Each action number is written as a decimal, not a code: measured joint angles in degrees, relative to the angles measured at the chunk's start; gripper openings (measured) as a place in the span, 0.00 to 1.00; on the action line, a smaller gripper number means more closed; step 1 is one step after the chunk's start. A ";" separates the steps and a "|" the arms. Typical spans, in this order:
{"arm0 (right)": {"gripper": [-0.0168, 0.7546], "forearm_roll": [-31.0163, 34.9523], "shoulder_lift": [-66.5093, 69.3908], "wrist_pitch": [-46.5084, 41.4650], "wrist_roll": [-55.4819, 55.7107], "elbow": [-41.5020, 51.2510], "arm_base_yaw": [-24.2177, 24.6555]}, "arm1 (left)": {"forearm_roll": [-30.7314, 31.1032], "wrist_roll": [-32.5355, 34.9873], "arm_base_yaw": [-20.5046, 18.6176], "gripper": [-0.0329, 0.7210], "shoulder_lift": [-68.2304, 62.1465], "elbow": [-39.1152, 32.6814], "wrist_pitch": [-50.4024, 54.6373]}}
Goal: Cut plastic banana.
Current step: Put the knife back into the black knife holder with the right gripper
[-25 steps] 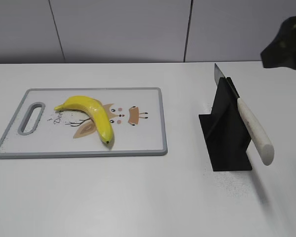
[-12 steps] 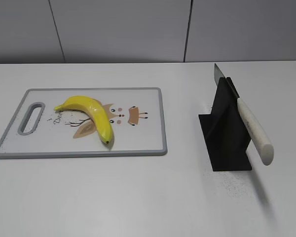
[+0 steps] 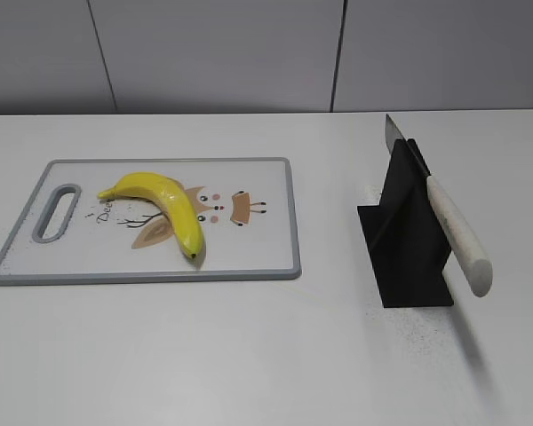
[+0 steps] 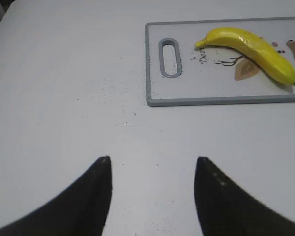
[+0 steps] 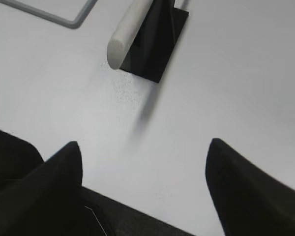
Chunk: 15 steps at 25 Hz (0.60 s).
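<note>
The plastic banana (image 3: 164, 206), bright yellow with a dark tip, lies on a white cutting board (image 3: 258, 248) with a grey rim; both also show in the left wrist view, the banana (image 4: 250, 46) and the board (image 4: 152, 64). A knife with a white handle (image 3: 457, 235) rests slanted in a black stand (image 3: 409, 257); its handle (image 5: 128, 34) shows in the right wrist view. My left gripper (image 4: 152, 160) is open and empty over bare table, well short of the board. My right gripper (image 5: 143, 145) is open and empty, back from the stand. Neither gripper shows in the exterior view.
The white table (image 3: 249, 355) carries dark specks (image 3: 417, 328) near the board's handle end (image 4: 118, 93) and beside the stand. A grey panelled wall runs along the back. The board has a handle slot (image 3: 56, 213) at its left end.
A dark arm part that showed at the exterior view's top right a second ago has left the view. The banana, board and knife have not moved.
</note>
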<state>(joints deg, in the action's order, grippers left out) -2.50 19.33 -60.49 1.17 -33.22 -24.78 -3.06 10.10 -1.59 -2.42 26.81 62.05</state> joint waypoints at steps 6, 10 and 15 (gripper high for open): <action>0.79 0.68 -6.50 -0.26 -0.06 4.11 0.00 | 0.00 0.00 0.00 0.74 0.00 0.00 0.00; 0.78 1.14 -9.23 0.18 -0.11 4.34 0.00 | -0.05 0.00 0.00 0.74 0.00 0.00 0.00; 0.76 1.19 -13.82 0.24 -0.18 4.34 0.00 | -0.05 0.00 0.00 0.74 0.00 0.00 0.00</action>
<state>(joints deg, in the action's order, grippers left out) -1.32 5.51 -60.25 0.99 -28.87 -24.78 -3.11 10.10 -1.59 -2.42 26.81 62.05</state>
